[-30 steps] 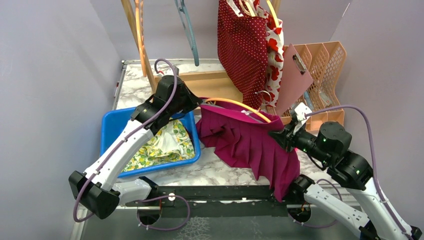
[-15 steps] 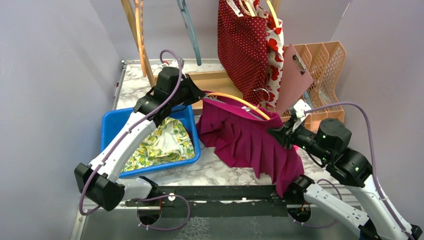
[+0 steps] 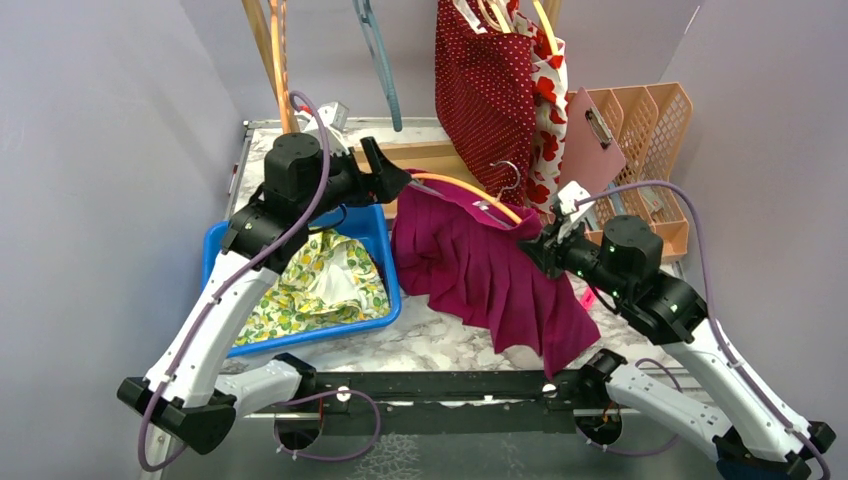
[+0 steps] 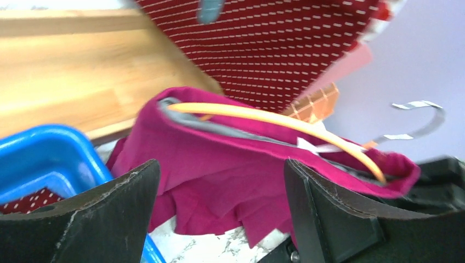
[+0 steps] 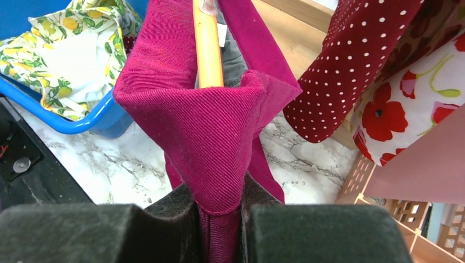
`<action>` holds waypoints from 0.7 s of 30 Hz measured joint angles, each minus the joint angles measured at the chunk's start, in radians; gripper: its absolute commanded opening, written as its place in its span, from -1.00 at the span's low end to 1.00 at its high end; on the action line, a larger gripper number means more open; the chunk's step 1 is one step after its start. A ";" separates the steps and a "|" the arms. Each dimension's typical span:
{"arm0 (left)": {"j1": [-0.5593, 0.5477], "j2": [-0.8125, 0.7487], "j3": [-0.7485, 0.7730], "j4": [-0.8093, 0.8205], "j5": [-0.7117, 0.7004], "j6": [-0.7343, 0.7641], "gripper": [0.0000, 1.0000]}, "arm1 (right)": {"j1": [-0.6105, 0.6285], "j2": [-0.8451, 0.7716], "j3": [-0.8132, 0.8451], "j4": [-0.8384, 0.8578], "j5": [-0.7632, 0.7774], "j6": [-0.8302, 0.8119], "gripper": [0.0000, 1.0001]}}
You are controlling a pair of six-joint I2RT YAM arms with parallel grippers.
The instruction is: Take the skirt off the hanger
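While the blue bin (image 3: 215,250) at the left edge of the marbled bench (image 3: 430,340) holds a crumpled lemon-print cloth (image 3: 320,285) and a dotted dark red one, the left end effector (image 3: 388,170) hovers just beyond its far corner with its fingers spread wide and nothing between them, aimed at the near end of the hanger (image 3: 470,195). The skirt (image 3: 480,270) hangs around that hanger in the middle of the bench, its hem spilling toward the near edge. At its right end the right end effector (image 3: 535,250) is clamped on a peak of the waistband, with the hanger's tip poking out just above the pinch.

As I judge it, the main risk is that no end effector holds the hanger. If the right arm pulls, hanger and skirt may travel together. The waistband could also snag on the hanger's curved end, or the metal hook (image 3: 512,170) could catch the dotted red garment (image 3: 485,90) hanging just behind. A left grasp that closes on cloth as well as hanger would lock the two together.

The skirt is a magenta woven twill, matte and finely ribbed, pleated into soft vertical folds and lined in grey at the waist. Its hanger is a smooth, glossy orange arc, likely slippery. Further right stand a flat pink clipboard (image 3: 585,150) and a rigid peach lattice organiser (image 3: 655,120).
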 measured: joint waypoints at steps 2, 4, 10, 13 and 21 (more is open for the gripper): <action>-0.013 -0.006 0.025 0.013 0.044 0.041 0.66 | 0.000 0.023 0.008 0.001 -0.010 0.002 -0.99; -0.055 -0.010 0.035 0.033 0.059 0.084 0.63 | -0.001 0.037 0.012 0.003 -0.034 0.007 -0.98; -0.241 0.020 0.038 0.088 0.106 0.360 0.55 | -0.002 0.068 0.063 -0.025 -0.121 0.020 -0.98; -0.249 0.043 0.037 0.106 0.123 0.523 0.43 | -0.002 0.068 0.089 -0.057 -0.154 0.014 -0.98; -0.248 0.078 0.033 0.126 0.228 0.854 0.32 | -0.002 0.076 0.139 -0.134 -0.223 -0.040 -0.98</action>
